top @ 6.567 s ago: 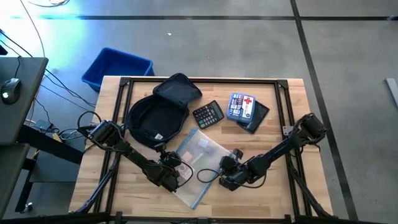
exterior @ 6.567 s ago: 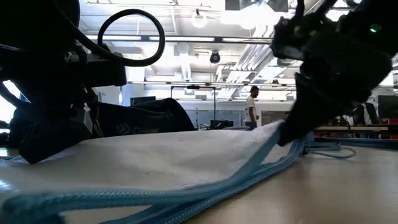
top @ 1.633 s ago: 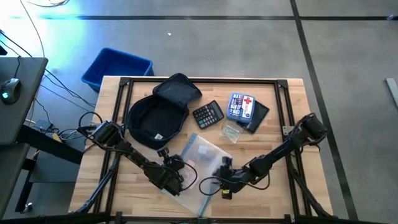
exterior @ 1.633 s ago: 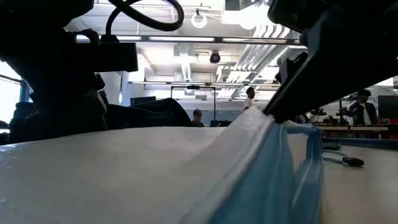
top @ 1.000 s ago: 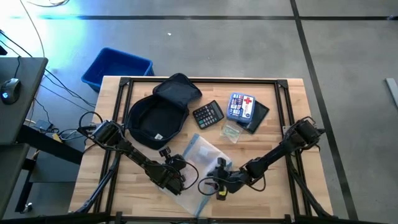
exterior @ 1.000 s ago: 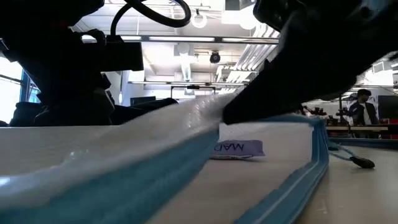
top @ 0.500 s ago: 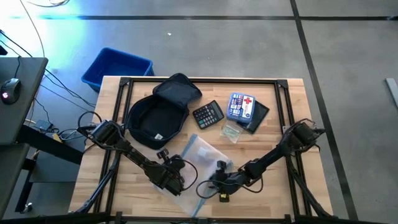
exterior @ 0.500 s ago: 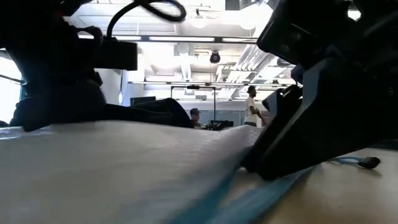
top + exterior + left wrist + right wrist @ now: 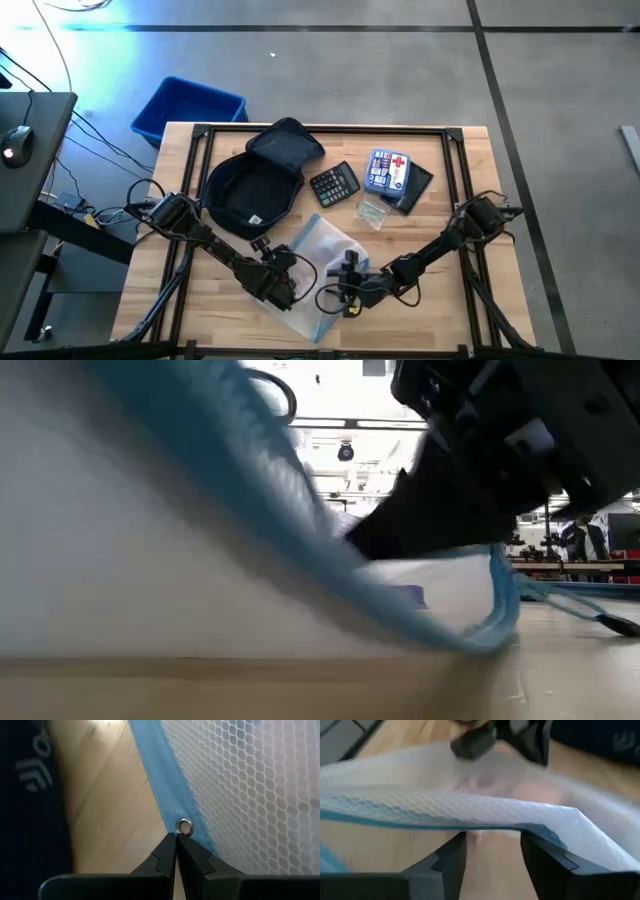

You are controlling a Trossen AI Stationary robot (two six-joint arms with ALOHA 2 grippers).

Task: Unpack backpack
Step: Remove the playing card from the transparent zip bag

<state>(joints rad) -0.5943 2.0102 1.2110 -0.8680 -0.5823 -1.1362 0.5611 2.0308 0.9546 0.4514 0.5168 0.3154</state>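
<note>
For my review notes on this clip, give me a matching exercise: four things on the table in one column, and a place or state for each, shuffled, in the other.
Things:
1. backpack
2. calculator
3. first-aid kit
4. mesh pouch

Places or states:
A. lies on a dark flat item near the far right of the table
B. at the near edge, between the two claws
C. unzipped, flap thrown back, black lining showing
D. between the bag and the kit with the red cross

Pairs: 1-C, 2-D, 3-A, 4-B
</note>
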